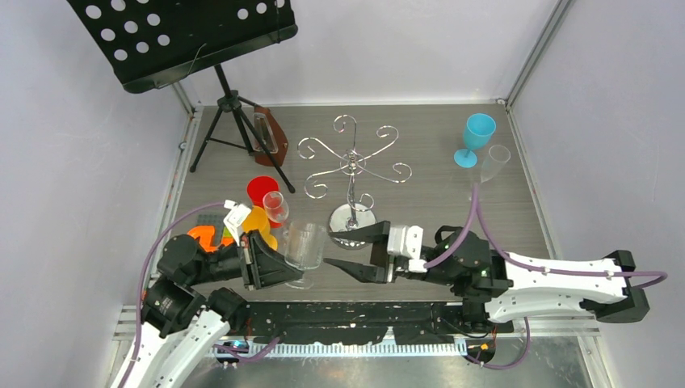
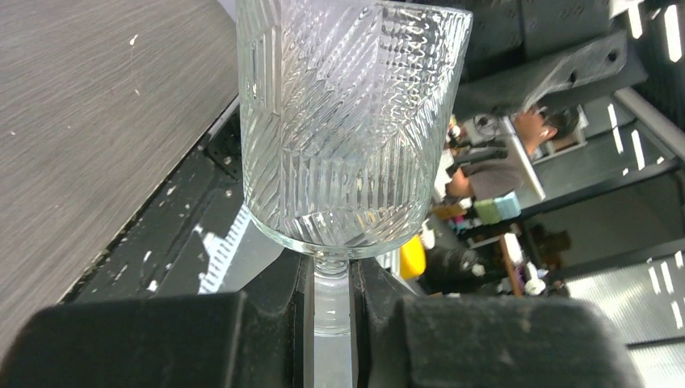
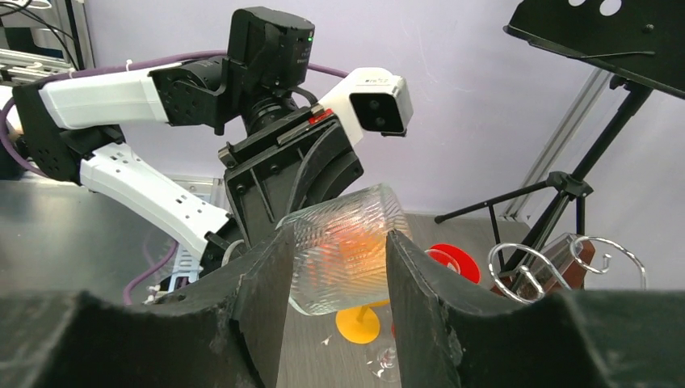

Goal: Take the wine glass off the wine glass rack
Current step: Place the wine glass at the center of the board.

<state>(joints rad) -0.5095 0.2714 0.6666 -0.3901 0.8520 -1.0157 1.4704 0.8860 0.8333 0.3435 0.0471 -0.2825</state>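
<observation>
Clear ribbed wine glass (image 2: 347, 129), short stem

Wine glass rack (image 1: 353, 162) at centre, wine glass (image 1: 305, 245) before it to the left, music stand (image 1: 194, 44) behind-left.

**Grey wood-grain table, glasses at both sides**

The table (image 1: 436, 145) carries a chrome wine glass rack (image 1: 353, 217) near its middle. A black music stand (image 1: 232, 121) stands on its tripod at the far left corner, with a brown wooden holder (image 1: 271, 133) just beside it. By the left edge sit a red cup (image 1: 261, 190), a small clear glass (image 1: 275, 206) and an orange cup (image 1: 257, 220). A blue goblet (image 1: 476, 137) and a clear glass (image 1: 494, 162) stand at the far right corner
</observation>
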